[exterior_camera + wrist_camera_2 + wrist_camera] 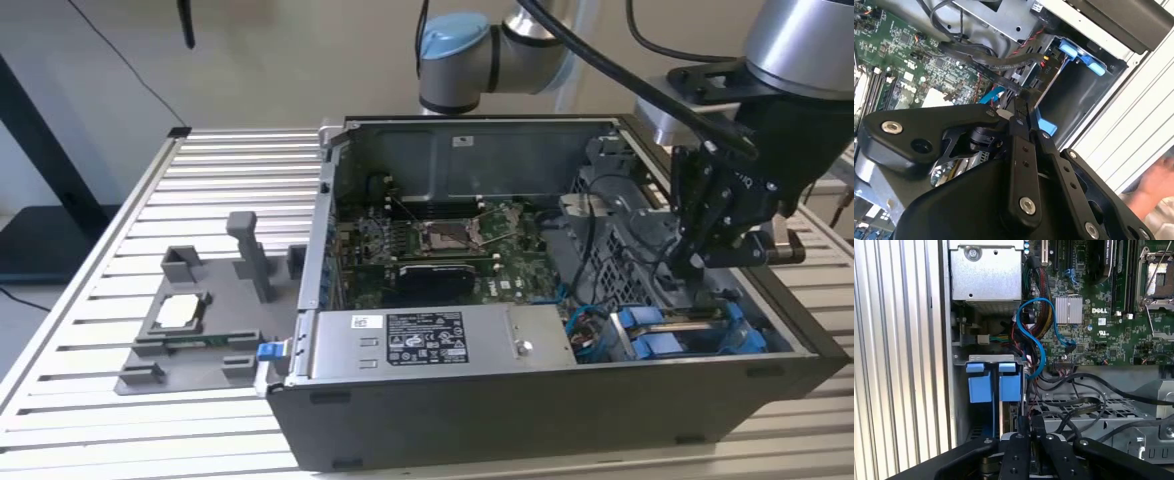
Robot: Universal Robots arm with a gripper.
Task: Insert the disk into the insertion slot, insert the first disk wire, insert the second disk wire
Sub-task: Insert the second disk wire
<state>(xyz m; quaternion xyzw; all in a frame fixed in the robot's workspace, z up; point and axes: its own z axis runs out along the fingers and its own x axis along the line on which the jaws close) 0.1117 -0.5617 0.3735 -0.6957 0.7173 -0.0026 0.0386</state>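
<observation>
The disk sits in the insertion slot [991,358] at the case's front corner on the exterior view's right, with its blue carrier tabs [1009,385] [661,340] [1081,54] sticking out. My gripper [1026,422] [687,270] [1019,95] reaches down into the case right beside the disk's edge. Its two black fingers [1016,447] are pressed together, shut, and I cannot tell whether anything is pinched between the tips. A blue wire [1036,347] loops from the motherboard toward the disk, and black cables [1004,62] lie close to the fingertips.
The open computer case [534,400] stands on a slatted aluminium table [240,170]. A grey power-supply box [427,340] lies along the front; the motherboard [454,245] fills the middle. A grey fixture [200,310] stands outside on the exterior view's left. A person's hand [1154,185] shows beyond the case.
</observation>
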